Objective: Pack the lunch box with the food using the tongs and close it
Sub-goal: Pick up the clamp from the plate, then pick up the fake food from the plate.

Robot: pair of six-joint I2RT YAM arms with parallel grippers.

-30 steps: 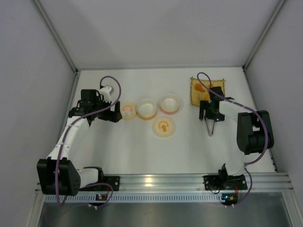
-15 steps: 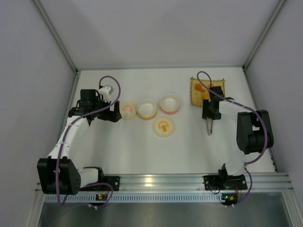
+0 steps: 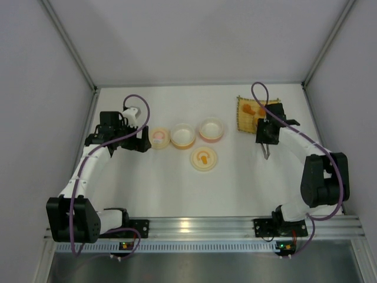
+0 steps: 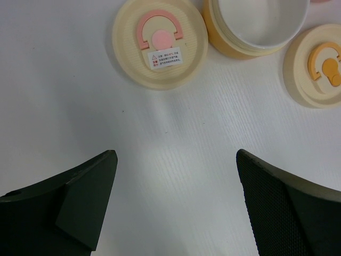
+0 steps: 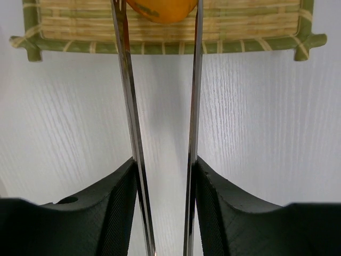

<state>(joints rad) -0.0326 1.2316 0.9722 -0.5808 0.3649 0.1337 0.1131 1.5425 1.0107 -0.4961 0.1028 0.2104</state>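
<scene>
My right gripper is shut on the silver tongs, one finger pressing each arm. The two arms run forward over the woven mat and flank an orange food lump; their tips are cut off by the frame edge. Three orange lumps lie on the mat. My left gripper stands open and empty just short of the cream top with pink centre. A yellow bowl and a pink bowl stand to its right.
A cream lid with an orange centre lies in front of the bowls. Grey walls close in the white table at the left, back and right, and the mat lies near the back right corner.
The right gripper has closed onto the tongs' arms and shifted a little right and toward the mat, carrying the tongs along. The left arm has not moved.
</scene>
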